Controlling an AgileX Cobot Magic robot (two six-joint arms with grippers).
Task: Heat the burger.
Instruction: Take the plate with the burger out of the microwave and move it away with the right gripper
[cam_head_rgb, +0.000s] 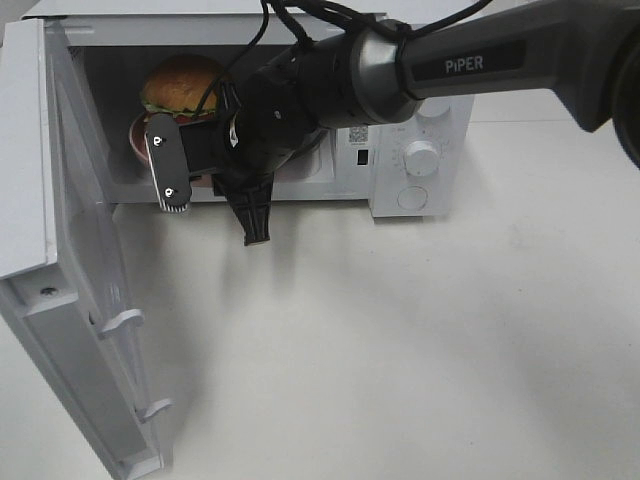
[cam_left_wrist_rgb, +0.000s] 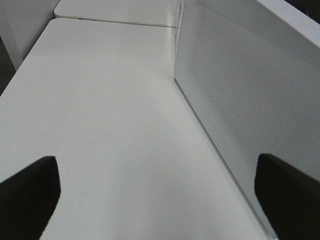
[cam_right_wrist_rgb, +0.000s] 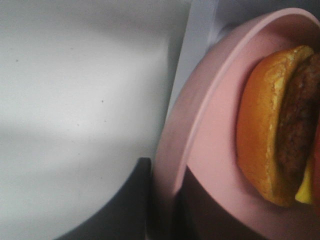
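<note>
The burger (cam_head_rgb: 180, 85) sits on a pink plate (cam_right_wrist_rgb: 210, 130) inside the open microwave (cam_head_rgb: 420, 160), toward the left of the cavity; the door (cam_head_rgb: 80, 300) stands swung wide over the bench (cam_head_rgb: 400, 340).

Right claw (cam_right_wrist_rgb: 165, 200): narrowed onto the plate's rim, one finger outside the lip and one inside, as the right wrist view shows; the grip is on the plate, not the food. Left claw (cam_left_wrist_rgb: 157, 192): spread wide, holding nothing, low over the bench beside the door's perforated panel.

Handling judgement: the burger is a tall, loose stack; bun soft and glossy, lettuce and tomato likely to slip sideways under any squeeze; a direct pinch would probably crush or shear it. The plate looks stiff and light and is the sound place to take hold, at the rim; it must stay level, since tilt could topple the stack.

Remaining, as judged: draw the plate out of the microwave.
</note>
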